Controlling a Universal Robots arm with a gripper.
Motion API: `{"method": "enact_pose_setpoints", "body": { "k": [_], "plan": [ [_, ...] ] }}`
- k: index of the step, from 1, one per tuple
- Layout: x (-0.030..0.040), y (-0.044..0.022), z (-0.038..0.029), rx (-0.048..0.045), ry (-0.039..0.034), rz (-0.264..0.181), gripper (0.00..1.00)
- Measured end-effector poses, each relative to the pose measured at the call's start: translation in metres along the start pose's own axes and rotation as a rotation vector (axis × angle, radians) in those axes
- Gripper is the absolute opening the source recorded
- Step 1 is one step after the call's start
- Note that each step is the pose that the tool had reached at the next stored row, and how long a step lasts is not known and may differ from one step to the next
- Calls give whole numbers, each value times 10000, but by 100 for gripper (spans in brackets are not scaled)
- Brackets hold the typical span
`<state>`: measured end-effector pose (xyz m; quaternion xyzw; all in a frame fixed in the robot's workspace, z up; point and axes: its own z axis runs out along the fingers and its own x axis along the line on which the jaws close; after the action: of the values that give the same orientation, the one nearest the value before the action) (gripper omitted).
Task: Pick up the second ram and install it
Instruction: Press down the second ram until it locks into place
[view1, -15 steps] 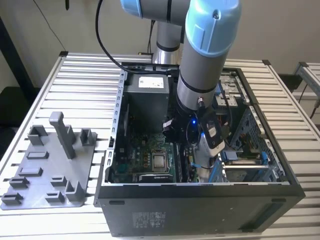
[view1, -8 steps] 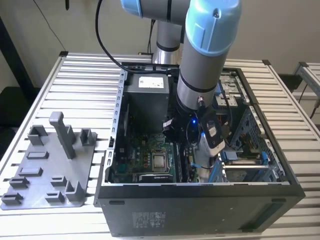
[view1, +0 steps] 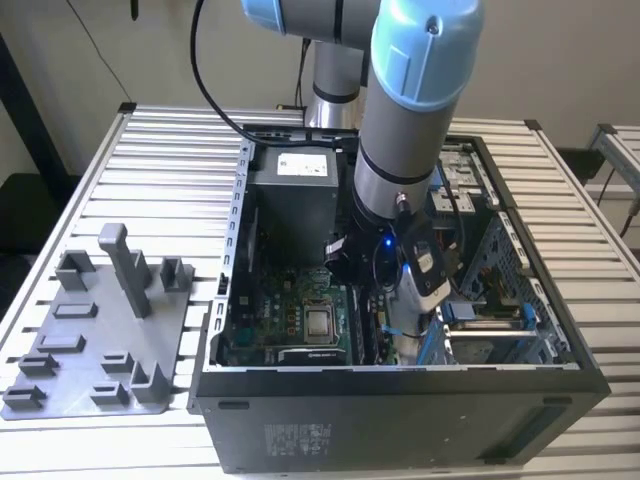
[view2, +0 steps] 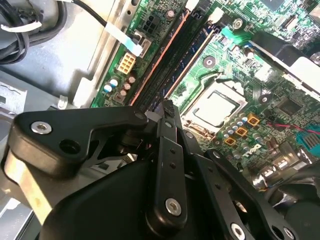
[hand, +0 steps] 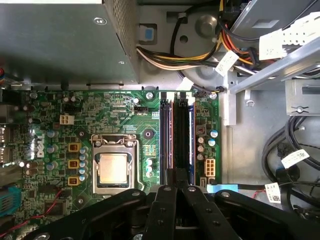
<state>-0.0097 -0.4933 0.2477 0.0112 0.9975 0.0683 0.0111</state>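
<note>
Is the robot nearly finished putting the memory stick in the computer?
Nearly, it seems. The second ram already stands in a motherboard slot, off the grey tray. The shut hand is at its end. Whether it is fully clicked in isn't visible.

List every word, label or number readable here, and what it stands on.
No text can be quoted.
Power supply label: print too small to read.
Case front sticker: blurred, unreadable.
Cable tags: print too small.
Circuit board markings: too small to read.
</note>
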Motion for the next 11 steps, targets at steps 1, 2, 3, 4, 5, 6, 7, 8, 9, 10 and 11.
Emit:
{"method": "enact_pose_setpoints", "body": {
  "k": [1, 2, 3, 4, 5, 6, 7, 8, 9, 10, 11],
  "plan": [
    [0, 0, 0, -3, 25, -181, 11],
    [0, 0, -1, -5, 50, -354, 11],
    [0, 0, -1, -9, 74, -532, 11],
    [0, 0, 0, -12, 100, -715, 11],
    [0, 0, 0, -13, 124, -899, 11],
    [0, 0, 0, -9, 150, -1083, 11],
    [0, 0, 0, -4, 174, -1261, 11],
    [0, 0, 1, 5, 197, -1437, 11],
    [0, 0, 1, 53, 217, -1575, 11],
    [0, 0, 0, 141, 238, -1683, 11],
    [0, 0, 0, 254, 258, -1778, 11]
  ]
}}
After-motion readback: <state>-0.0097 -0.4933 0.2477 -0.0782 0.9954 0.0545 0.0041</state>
